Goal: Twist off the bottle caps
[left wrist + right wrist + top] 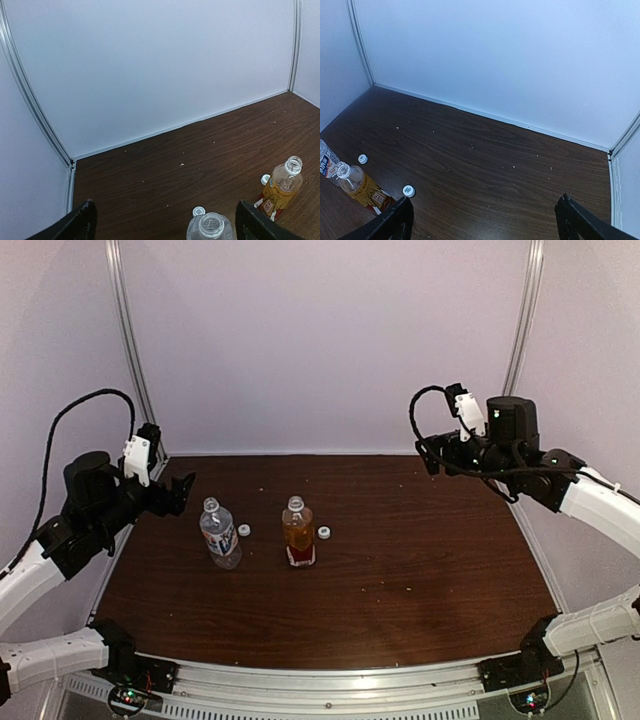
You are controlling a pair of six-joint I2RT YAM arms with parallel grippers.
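Two bottles stand upright on the brown table with bare, open necks. The colourless bottle [220, 535] has a white cap [244, 530] lying on the table just to its right. An amber bottle [298, 533] has its cap [323, 533] lying to its right too. My left gripper [182, 492] hovers open, up and left of the colourless bottle [210, 227], holding nothing. Over the far right of the table my right gripper [432, 455] hangs open and empty, well away from the amber bottle [360, 187] and its cap [408, 190].
White walls with metal corner posts [130, 350] close off the back and sides of the table. Small pale crumbs [181, 164] dot the wood. The arm bases [130, 665] sit at the near edge.
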